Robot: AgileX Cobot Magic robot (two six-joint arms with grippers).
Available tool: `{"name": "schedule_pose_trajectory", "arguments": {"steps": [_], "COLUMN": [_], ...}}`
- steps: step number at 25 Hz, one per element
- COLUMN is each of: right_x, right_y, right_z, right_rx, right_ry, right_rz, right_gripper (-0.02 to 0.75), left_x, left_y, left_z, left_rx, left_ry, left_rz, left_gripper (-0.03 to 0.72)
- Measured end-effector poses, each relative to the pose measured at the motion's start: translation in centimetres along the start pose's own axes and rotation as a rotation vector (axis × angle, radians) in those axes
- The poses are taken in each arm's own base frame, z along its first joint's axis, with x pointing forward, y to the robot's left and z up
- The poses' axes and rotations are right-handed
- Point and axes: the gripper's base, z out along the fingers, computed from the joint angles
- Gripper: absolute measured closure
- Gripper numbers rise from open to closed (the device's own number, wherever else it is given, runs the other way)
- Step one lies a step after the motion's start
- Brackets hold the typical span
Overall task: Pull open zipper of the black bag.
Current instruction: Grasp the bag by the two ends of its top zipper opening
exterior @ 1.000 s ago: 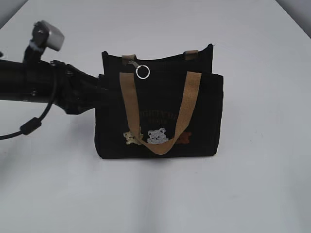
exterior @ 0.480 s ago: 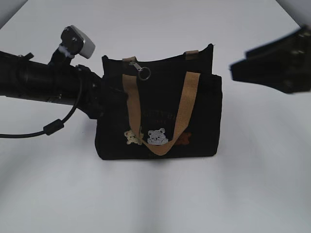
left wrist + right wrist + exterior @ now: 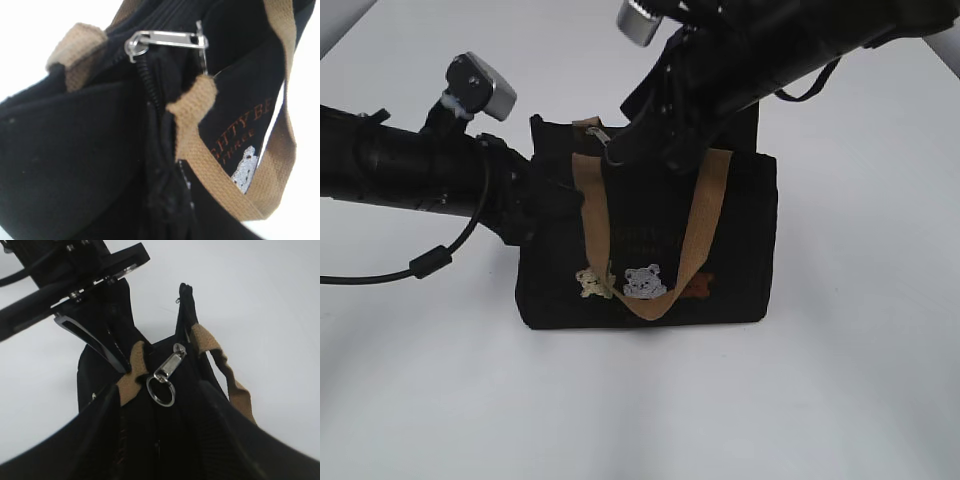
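Note:
The black bag stands upright on the white table, with tan handles and bear patches on its front. My left gripper comes in from the left and is shut on the bag's left end; in the left wrist view, black fabric fills the space between its jaws. The zipper runs along the top, its silver slider near that left end. My right gripper reaches down from the upper right and stands open over the bag top. The ring pull lies between its fingertips, untouched.
White table lies all round the bag. The front tan handle hangs down over the front face, and the rear handle's stubs stick up beside the zipper. The left arm's cable loops down at the left.
The left gripper pushed in and shut on the bag's left end, then stayed. The right arm swung in from the right to over the zipper pull, which shifted a little.

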Motion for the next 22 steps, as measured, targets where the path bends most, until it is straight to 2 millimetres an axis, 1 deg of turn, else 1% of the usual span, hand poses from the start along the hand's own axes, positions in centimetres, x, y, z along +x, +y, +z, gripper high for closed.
{"name": "schedule_pose_trajectory", "arguments": {"steps": [4, 6, 8, 10, 11, 13, 14, 16, 19, 21, 22], "right_x": [0.6, 0.7, 0.4, 0.2, 0.1, 0.0, 0.2, 0.8, 3.2, 4.5, 4.8], "right_y": [0.3, 0.5, 0.8, 0.9, 0.9, 0.5, 0.1, -1.0, -3.4, -4.1, -4.3], "right_z": [2.5, 3.5, 4.0, 4.2, 4.1, 3.2, 2.4, 0.1, -4.0, -5.8, -6.3], "right_rx": [-0.014, 0.001, 0.021, 0.035, 0.038, 0.047, 0.045, 0.052, 0.078, 0.085, 0.085], "right_ry": [0.051, 0.061, 0.059, 0.054, 0.053, 0.049, 0.053, 0.067, 0.132, 0.164, 0.176], "right_rz": [-0.045, -0.056, -0.070, -0.052, -0.030, 0.043, 0.085, 0.177, 0.368, 0.499, 0.541], "right_gripper": [0.359, 0.384, 0.475, 0.647, 0.699, 0.738, 0.738, 0.738, 0.738, 0.737, 0.726], "left_x": [0.0, 0.0, 0.0, 0.0, 0.0, 0.0, 0.0, 0.0, 0.0, 0.0, 0.0], "left_y": [0.0, 0.0, 0.0, 0.0, 0.0, 0.0, 0.0, 0.0, -0.1, -0.1, 0.0], "left_z": [0.0, 0.0, 0.0, 0.0, 0.0, 0.0, 0.0, 0.0, 0.1, 0.1, 0.1], "left_rx": [-0.002, -0.001, -0.002, -0.002, -0.003, -0.003, -0.003, -0.002, -0.001, -0.003, -0.006], "left_ry": [0.001, 0.001, 0.002, 0.002, 0.003, 0.003, 0.003, 0.003, 0.003, 0.003, 0.004], "left_rz": [0.000, 0.000, 0.000, 0.000, 0.000, 0.000, 0.000, 0.001, 0.002, -0.001, -0.016], "left_gripper": [0.622, 0.622, 0.622, 0.622, 0.622, 0.622, 0.622, 0.622, 0.622, 0.622, 0.622]}}
